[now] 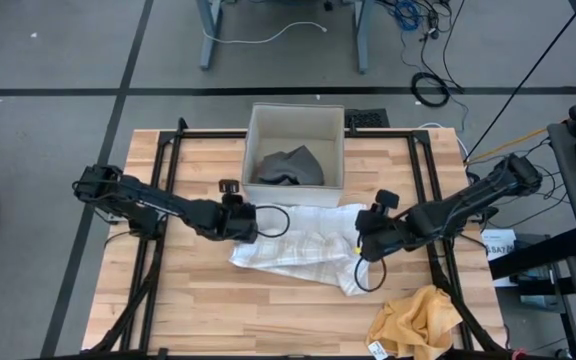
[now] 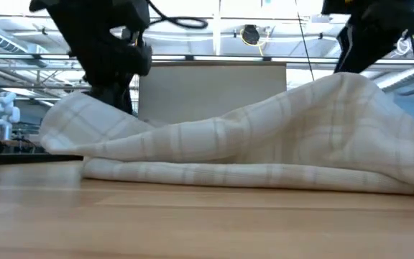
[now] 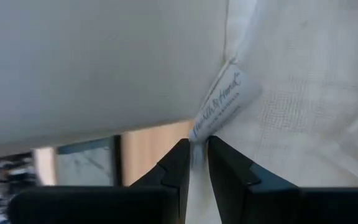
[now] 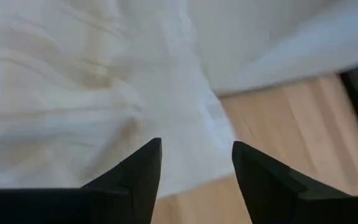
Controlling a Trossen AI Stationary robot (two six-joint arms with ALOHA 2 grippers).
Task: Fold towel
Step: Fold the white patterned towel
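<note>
The towel (image 1: 303,252) lies in the middle of the wooden table (image 1: 218,310), just in front of the white bin (image 1: 295,146), and the fold looks partly made at best: one layer seems doubled over the other, but the edges do not line up and the near right corner trails out toward the table's front. From the low view it stands up in a soft hump with a rolled lower edge, not flat, so smoothing and at least one more fold are probably left. The cloth is white with a faint check of pale stripes, thin and wrinkled, with a small sewn label at one hem. The left gripper (image 3: 193,163) sits at the towel's left end, its fingers nearly together with the hem by the label pinched between them. The right gripper (image 4: 196,163) hovers over the right end with its fingers spread apart and nothing between them, cloth and bare wood below.
</note>
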